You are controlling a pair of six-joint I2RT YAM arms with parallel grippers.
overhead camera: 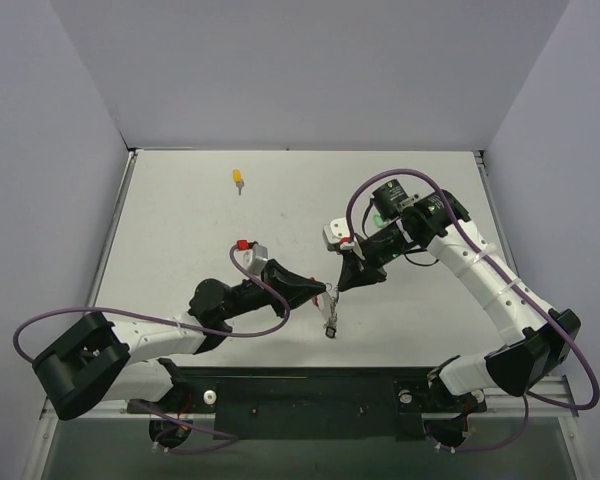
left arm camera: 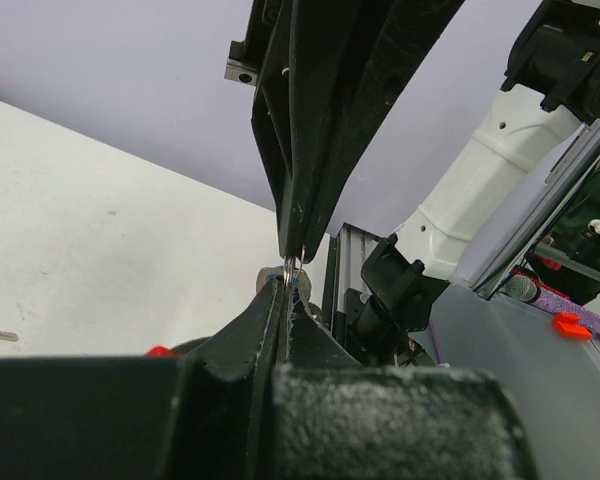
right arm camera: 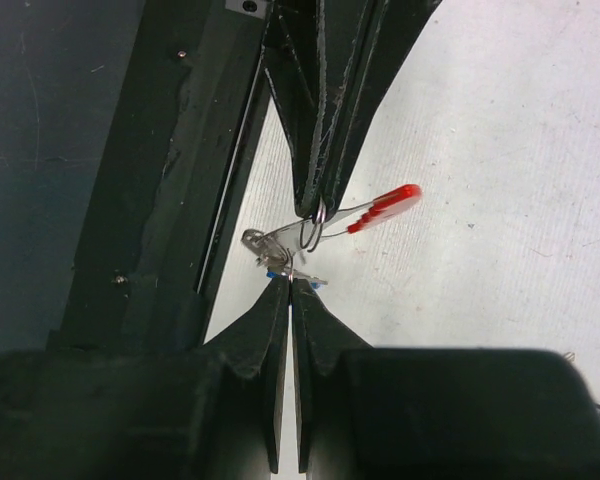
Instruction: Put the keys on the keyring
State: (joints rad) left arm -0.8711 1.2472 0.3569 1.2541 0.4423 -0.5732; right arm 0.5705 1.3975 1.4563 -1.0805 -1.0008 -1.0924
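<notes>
Keyring (right arm camera: 385,205) pinched in closed left gripper (right arm camera: 318,206); key (right arm camera: 283,269) clamped in right gripper (right arm camera: 290,290), just beside the ring wire; key may be twisted loose if the wire's gap is missed.

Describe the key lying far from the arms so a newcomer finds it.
From above, look to the far edge of the table, left of centre. The key lies there alone on bare white. Only it has a yellow head.

Soft, even light on my bench
Overhead view is crisp, the table (overhead camera: 180,230) bright with faint shadows; at the wrist, the base of my right gripper (right arm camera: 291,283) blurs close to the lens.
</notes>
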